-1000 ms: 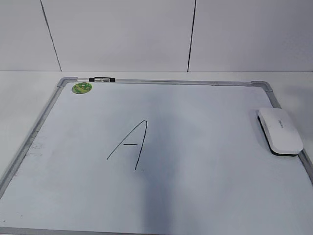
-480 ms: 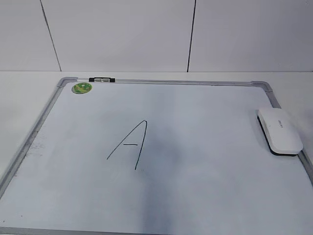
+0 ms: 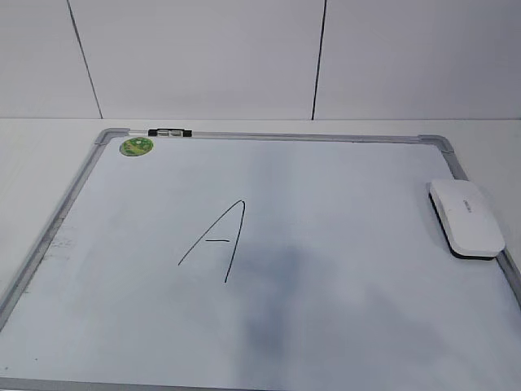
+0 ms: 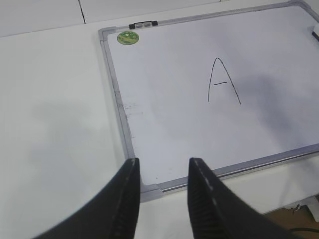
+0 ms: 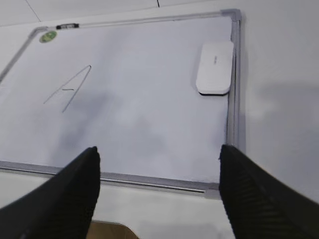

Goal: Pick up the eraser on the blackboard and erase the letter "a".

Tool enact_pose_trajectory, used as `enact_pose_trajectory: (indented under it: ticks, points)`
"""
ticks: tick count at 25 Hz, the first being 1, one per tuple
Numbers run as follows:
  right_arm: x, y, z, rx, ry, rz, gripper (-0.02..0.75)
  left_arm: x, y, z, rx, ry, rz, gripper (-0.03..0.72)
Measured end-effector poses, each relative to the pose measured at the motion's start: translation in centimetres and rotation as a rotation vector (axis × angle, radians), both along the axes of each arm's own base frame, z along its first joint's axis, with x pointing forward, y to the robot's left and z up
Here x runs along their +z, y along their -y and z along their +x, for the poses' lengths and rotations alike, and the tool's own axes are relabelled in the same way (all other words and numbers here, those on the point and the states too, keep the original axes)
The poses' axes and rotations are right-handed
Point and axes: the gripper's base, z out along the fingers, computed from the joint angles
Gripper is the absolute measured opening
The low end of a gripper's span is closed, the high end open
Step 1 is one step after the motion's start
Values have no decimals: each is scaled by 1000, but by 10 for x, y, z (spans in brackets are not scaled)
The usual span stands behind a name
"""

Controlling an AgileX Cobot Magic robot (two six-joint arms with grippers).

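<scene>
The blackboard point(image 3: 269, 136) is a white dry-erase board with a grey frame, lying flat on the table. The white eraser point(image 3: 466, 218) lies on its right edge, untouched; it also shows in the right wrist view point(image 5: 215, 67). The only writing I see is a tall capital "A" point(image 3: 218, 243) left of centre. No small lowercase "a" shows in any view. My left gripper point(image 4: 164, 162) is open and empty above the board's near left corner. My right gripper point(image 5: 159, 149) is wide open and empty above the near frame, well short of the eraser. Neither gripper shows in the exterior view.
A round green magnet point(image 3: 136, 147) sits in the board's far left corner, beside a black clip point(image 3: 169, 132) on the top frame. A tiled wall stands behind the table. The white table surrounds the board point(image 4: 119, 99) on all sides.
The dark shadow on the middle of the board has spread toward the front right. The eraser, the capital "A" and the magnet have not moved.
</scene>
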Motion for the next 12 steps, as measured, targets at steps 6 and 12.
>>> enact_pose_trajectory:
  ticks: [6, 12]
  points:
    - [-34, 7, 4, -51, -56, -64, 593, -33, -4, -7, 20, 8, 20, 245]
    - [-57, 14, 9, -97, -109, -134, 593, -62, -3, -1, 20, -59, 36, 245]
